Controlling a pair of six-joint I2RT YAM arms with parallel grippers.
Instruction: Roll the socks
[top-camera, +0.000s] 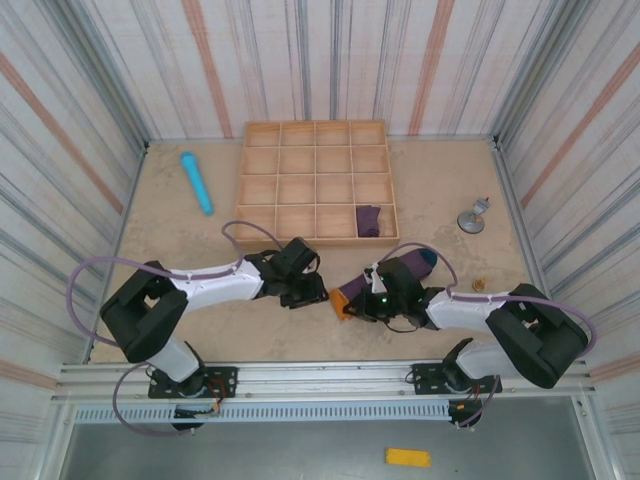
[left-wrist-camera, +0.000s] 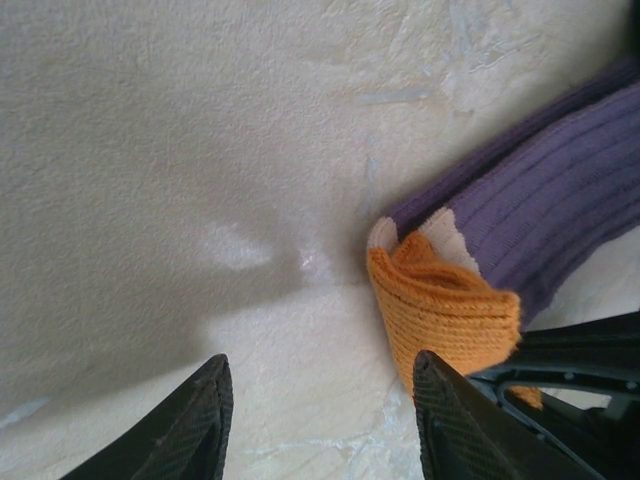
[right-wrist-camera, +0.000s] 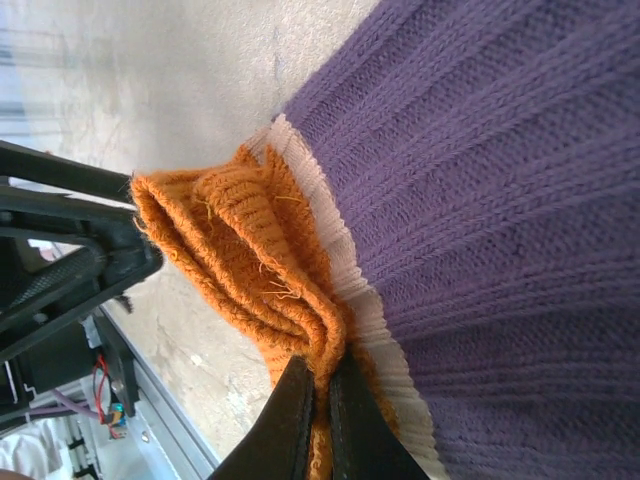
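We've got the right gripper (right-wrist-camera: 318, 420) pinched shut on the sock (top-camera: 408, 264) by its orange cuff (right-wrist-camera: 230, 250), sock lying on the table (top-camera: 180, 250) near the tray (top-camera: 315, 124). Left gripper (left-wrist-camera: 320, 430) stands half open, empty, one finger just beside that cuff.

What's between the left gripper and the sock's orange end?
Only a sliver of bare table. The left wrist view shows the open left gripper right beside the sock, at its orange cuff.

- Sock (right-wrist-camera: 480, 200): ribbed purple knit cloth, matt; its orange cuff (right-wrist-camera: 240, 250) is coarser and fuzzy, with loose threads.
- Table top (left-wrist-camera: 150, 150): pale, rough, matt.
- Tray (top-camera: 300, 124): bare light wood, matt.
- Fingers (left-wrist-camera: 195, 425) of the left gripper (left-wrist-camera: 320, 360): black, finely grained plastic.
- Light blue cylinder (top-camera: 196, 182), far left: smooth-looking.
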